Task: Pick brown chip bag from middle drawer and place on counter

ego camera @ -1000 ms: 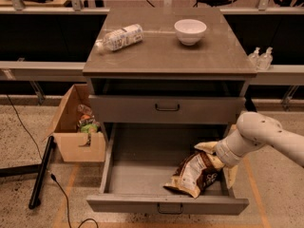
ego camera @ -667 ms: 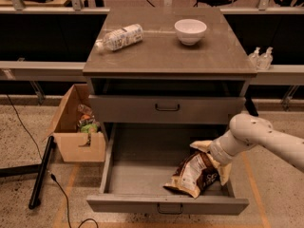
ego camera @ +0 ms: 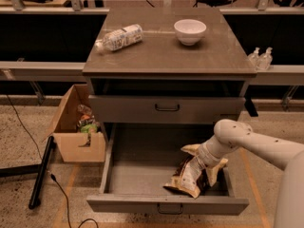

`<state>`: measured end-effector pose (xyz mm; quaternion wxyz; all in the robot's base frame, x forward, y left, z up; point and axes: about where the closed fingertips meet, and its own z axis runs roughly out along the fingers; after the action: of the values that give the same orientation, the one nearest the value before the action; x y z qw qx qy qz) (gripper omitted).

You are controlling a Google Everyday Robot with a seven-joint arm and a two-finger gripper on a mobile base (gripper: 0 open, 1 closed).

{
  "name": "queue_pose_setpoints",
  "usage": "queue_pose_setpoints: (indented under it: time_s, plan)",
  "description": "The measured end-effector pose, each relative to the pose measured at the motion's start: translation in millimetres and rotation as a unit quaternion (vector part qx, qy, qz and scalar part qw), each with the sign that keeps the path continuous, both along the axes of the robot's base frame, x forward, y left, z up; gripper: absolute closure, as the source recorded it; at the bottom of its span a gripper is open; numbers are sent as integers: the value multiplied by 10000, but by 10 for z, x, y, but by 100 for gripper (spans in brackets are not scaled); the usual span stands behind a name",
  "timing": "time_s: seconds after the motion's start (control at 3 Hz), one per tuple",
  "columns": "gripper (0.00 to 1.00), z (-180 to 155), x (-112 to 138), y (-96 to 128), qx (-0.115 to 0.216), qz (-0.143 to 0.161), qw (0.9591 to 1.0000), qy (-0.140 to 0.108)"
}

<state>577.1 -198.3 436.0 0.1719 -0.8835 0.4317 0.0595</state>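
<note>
The brown chip bag (ego camera: 187, 179) lies crumpled at the right front of the open middle drawer (ego camera: 142, 175), tan and dark brown with a white label panel. My gripper (ego camera: 205, 156) reaches down from the right into the drawer. It sits at the bag's upper end and is partly hidden against the foil. The white arm (ego camera: 256, 144) stretches over the drawer's right side. The counter (ego camera: 166, 53) is the grey-brown top of the cabinet, above the drawers.
A white bowl (ego camera: 190, 31) and a clear plastic bottle (ego camera: 119, 37) lying on its side are on the counter. The drawer above (ego camera: 166, 109) is closed. An open cardboard box (ego camera: 76, 144) and a black pole (ego camera: 42, 172) are on the floor at left.
My arm has moved left, bringing the gripper further over the chip bag's upper end. The bag stays in about the same place in the drawer.
</note>
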Motion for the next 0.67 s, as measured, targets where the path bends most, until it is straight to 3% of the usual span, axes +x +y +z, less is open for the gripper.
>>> queue_pose_setpoints:
  time_s: [0.33, 0.67]
  plan:
    - [0, -299, -48, 141, -60, 50, 9997, 249]
    - [16, -495, -126, 231, -55, 139, 9988, 462]
